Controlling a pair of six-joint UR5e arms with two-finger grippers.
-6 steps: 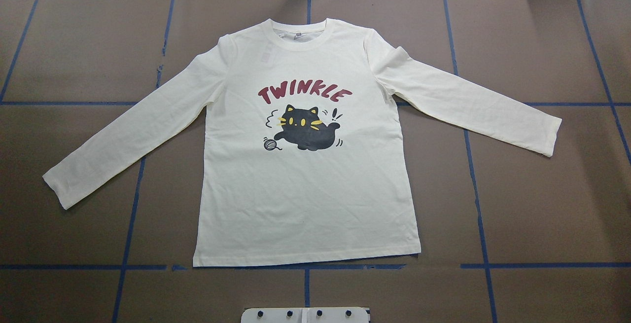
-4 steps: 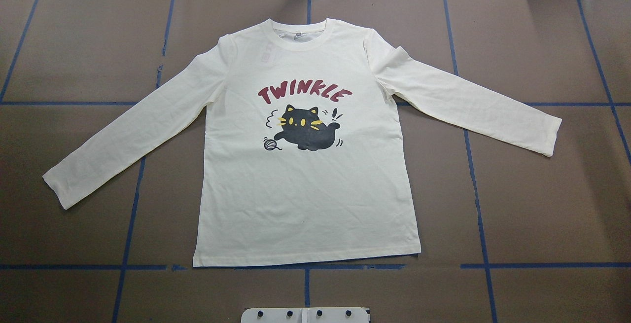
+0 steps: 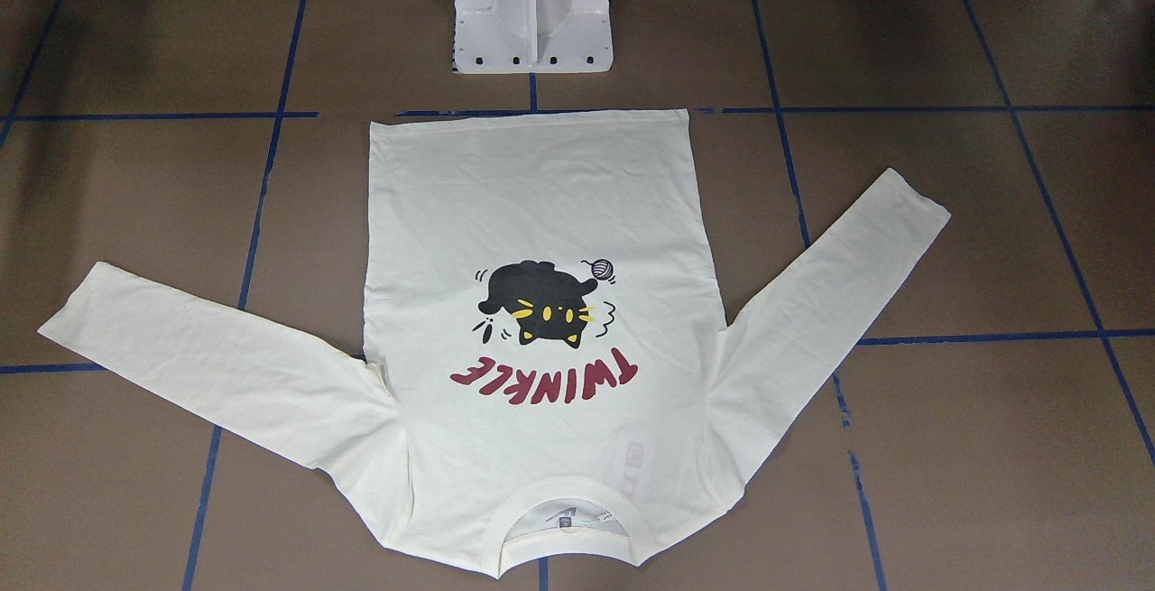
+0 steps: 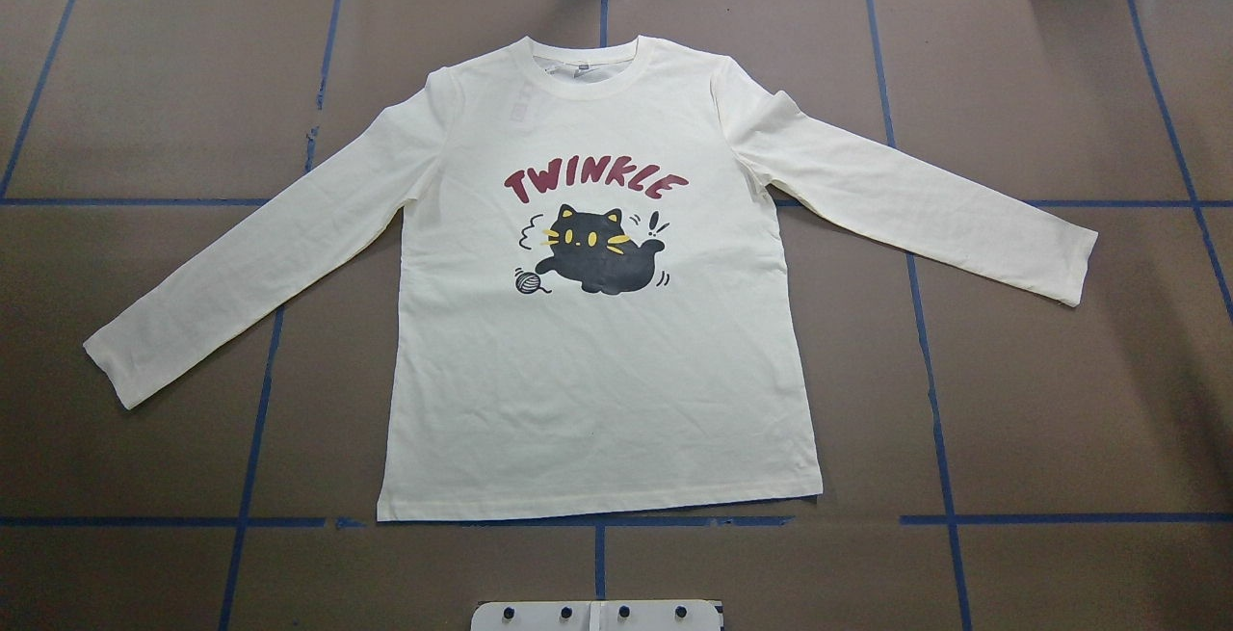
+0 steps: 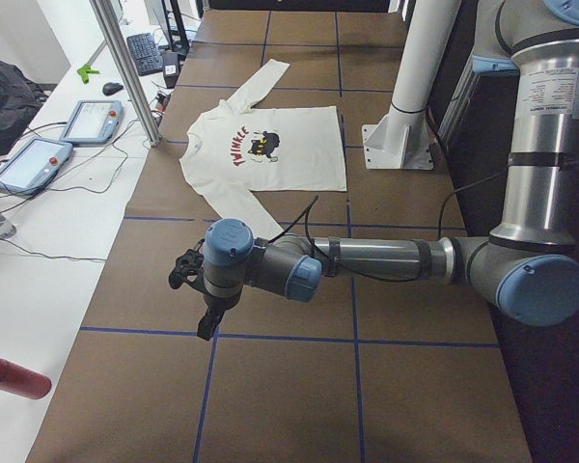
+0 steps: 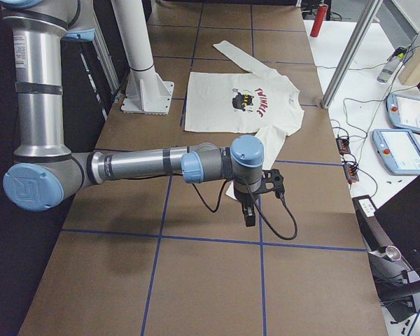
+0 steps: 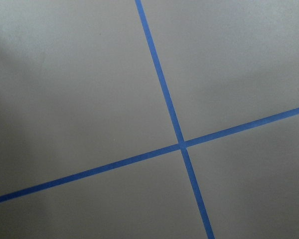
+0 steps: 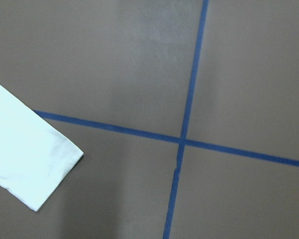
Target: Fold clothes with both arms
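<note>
The cream-white long-sleeved shirt lies flat and spread on the brown table, print side up, with the black cat and dark red "TWINKLE" showing. Its collar points away from the robot base and both sleeves are angled out. It also shows in the front-facing view and both side views. The left gripper hovers over bare table well off the shirt's left sleeve. The right gripper hovers just beyond the right sleeve; that cuff shows in the right wrist view. I cannot tell whether either gripper is open or shut.
The white pedestal base stands just behind the shirt's hem. Blue tape lines grid the brown table. A white side bench holds teach pendants and a red bottle, and a metal post stands at the table's far edge.
</note>
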